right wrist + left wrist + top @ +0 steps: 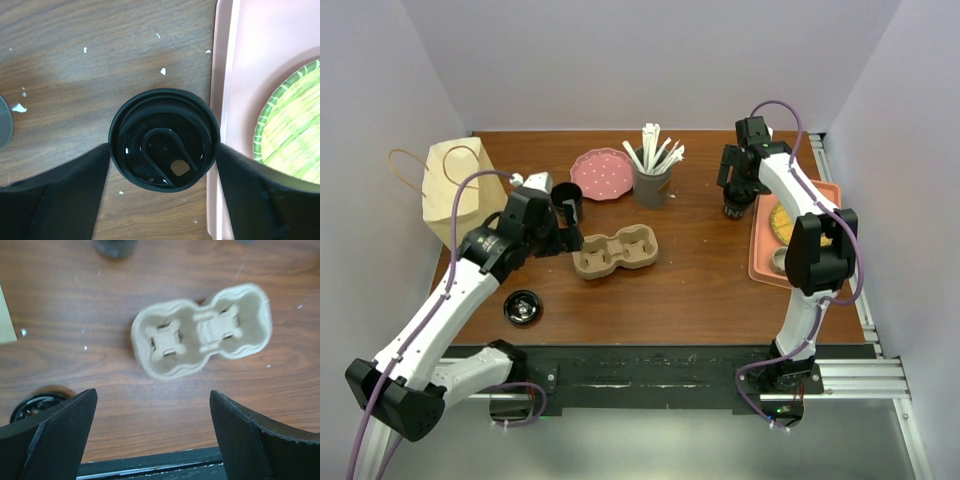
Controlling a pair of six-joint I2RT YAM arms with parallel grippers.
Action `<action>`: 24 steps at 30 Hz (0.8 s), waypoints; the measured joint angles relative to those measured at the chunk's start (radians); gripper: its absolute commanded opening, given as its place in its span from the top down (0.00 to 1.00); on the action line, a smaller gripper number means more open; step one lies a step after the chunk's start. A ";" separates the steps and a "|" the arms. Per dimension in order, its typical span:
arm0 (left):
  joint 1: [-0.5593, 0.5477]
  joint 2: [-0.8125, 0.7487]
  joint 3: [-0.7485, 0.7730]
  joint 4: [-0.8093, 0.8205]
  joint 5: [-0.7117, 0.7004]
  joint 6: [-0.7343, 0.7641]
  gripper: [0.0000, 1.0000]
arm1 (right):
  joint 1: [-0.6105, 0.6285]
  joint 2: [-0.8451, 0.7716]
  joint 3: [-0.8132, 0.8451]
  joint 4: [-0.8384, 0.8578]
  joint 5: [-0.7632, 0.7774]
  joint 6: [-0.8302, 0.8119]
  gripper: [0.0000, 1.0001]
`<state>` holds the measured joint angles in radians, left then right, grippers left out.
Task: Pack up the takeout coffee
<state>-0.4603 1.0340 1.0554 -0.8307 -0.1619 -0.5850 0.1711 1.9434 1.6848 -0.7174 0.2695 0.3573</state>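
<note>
The takeout coffee [164,137] stands upright on the counter [700,290] at the right of the overhead view, just beside the left edge of a pink tray [760,262]. In the right wrist view its black lid fills the middle of the frame, with the sip hole showing at lower right of the lid. The right claw [162,147] is down around the cup, one finger on each side of the lid's rim. The finger edges meet the lid's outline, but it cannot be told whether they press on it or stand just off it. On the tray, at the right of that frame, lies a green and yellow woven plate [295,120].

The left claw [152,395] is released, its fingers spread wide with nothing between them. It hangs over bare wood at the left of the overhead view. Ahead of it, in the upper middle of the left wrist view, lies a two-cup cardboard carrier [200,332], both wells open. A loose black lid [32,405] lies at the lower left of that frame, partly hidden by a finger.

In the overhead view a plain lidless black cup [567,200] stands just above the carrier. A paper bag [455,185] sits at the far left. A pink plate [603,172] and a grey cup of white sticks [652,185] stand at the upper middle.
</note>
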 measured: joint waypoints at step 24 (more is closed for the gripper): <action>0.031 0.222 0.661 -0.313 -0.503 0.110 0.10 | 0.132 -0.294 0.057 -0.186 -0.177 -0.013 0.05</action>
<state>-0.4297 1.2560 1.7168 -1.1439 -0.6651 -0.4751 0.3027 1.6497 1.7416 -0.9035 0.0925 0.3443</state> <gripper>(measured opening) 0.917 0.962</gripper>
